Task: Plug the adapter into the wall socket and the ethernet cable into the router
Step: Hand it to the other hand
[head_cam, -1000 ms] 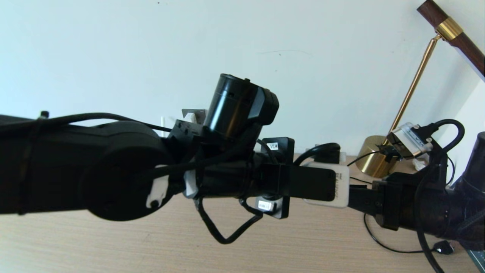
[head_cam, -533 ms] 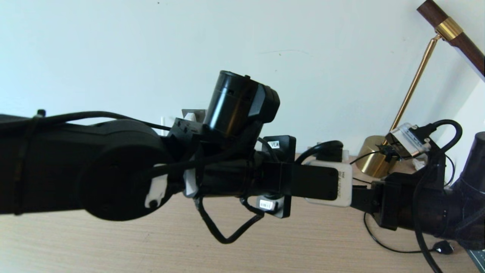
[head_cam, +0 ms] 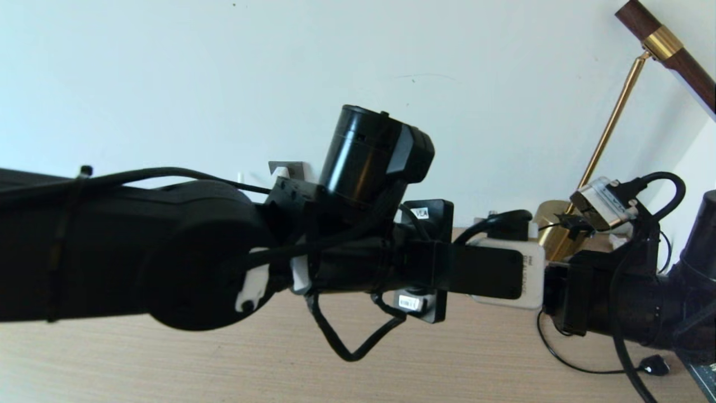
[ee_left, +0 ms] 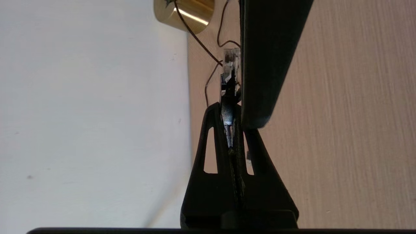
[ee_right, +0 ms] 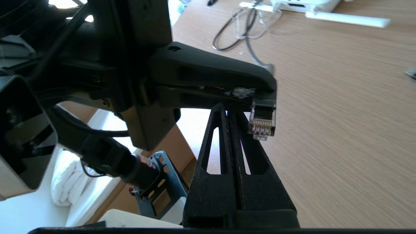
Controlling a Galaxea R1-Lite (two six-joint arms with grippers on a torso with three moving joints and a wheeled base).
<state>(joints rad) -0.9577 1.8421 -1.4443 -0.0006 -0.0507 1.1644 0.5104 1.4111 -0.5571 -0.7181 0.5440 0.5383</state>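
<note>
Head view first: most of it is blocked by the left arm, which is stretched across from the left edge, so not much desk can be seen. One dark grey wall socket is just made out on the wall behind the arm. A small white bit is seen against it, but whether that's the adapter can't be told from here. One brass lamp is parked at the back right corner of the desk, and one small black plug on a thin cord is left near the front right edge.

Both wrist views are way more useful. The left gripper is clenched on the ethernet cable, with exactly one clear-tipped plug poking out past the fingertips, held up in the air over the desk. The right gripper is pinched fully closed too, and its tips are pressed right up under the left gripper's finger, just beside the plug. Nothing can be seen caught between its jaws.

One router is spotted at the far edge of the desk, well apart from the plug, with only one antenna clearly seen. One loose tangle of thin cords is lying just in front of it.
</note>
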